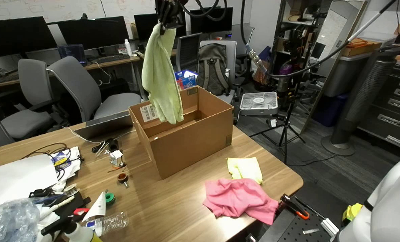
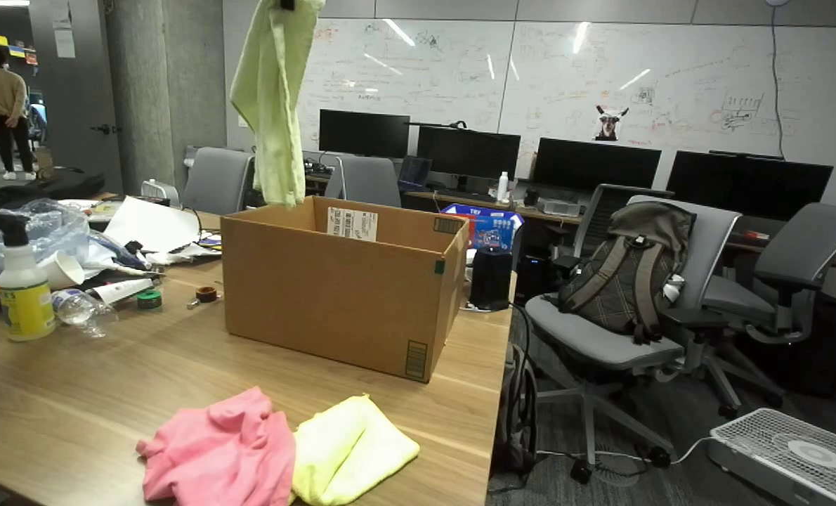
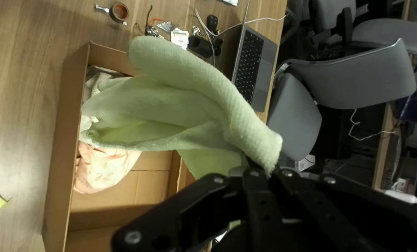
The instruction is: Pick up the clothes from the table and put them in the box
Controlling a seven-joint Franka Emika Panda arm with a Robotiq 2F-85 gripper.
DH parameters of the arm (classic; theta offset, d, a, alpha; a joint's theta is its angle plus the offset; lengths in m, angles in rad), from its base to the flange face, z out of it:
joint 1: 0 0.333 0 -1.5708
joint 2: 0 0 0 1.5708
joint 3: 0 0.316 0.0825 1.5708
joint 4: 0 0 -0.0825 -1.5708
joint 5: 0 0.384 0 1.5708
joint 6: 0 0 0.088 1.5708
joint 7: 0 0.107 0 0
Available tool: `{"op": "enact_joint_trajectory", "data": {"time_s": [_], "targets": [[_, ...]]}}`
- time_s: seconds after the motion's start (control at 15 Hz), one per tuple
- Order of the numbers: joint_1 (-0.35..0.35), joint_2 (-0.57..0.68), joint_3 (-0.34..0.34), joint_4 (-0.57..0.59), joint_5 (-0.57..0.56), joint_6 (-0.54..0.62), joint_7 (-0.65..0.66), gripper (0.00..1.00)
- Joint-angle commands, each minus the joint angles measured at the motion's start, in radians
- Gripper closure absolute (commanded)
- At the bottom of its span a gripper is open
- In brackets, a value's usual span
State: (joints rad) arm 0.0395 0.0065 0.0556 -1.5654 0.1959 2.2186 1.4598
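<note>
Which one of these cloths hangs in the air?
The pale green cloth, gripped by the pincer; the pink cloth and yellow cloth lie on the table, peach and whitish fabric inside the box.

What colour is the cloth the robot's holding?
The cloth is pale yellowish green, clearest in an exterior view.

"TRY" stands on a blue-and-red package [image 2: 492, 228]; the label [image 2: 352, 224] on the box [image 2: 327, 295] is illegible.

Light-wood table [image 1: 173, 208] below the black pincer [image 1: 163, 29]
Nearer the pincer, an open brown cardboard box [image 1: 193, 144]; farther off, crumpled pink garment [image 1: 238, 200] touching folded yellow garment [image 1: 244, 168].
</note>
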Motion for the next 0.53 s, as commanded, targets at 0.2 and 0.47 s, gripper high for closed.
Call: {"op": "enact_joint_trajectory", "data": {"time_s": [0.2, 0.47], "targets": [[-0.012, 0.052, -0.032, 0.114, 0.0, -0.037, 0.046, 0.99], [-0.064, 0.049, -0.083, 0.137, 0.061, -0.079, -0.026, 0.98]]}}
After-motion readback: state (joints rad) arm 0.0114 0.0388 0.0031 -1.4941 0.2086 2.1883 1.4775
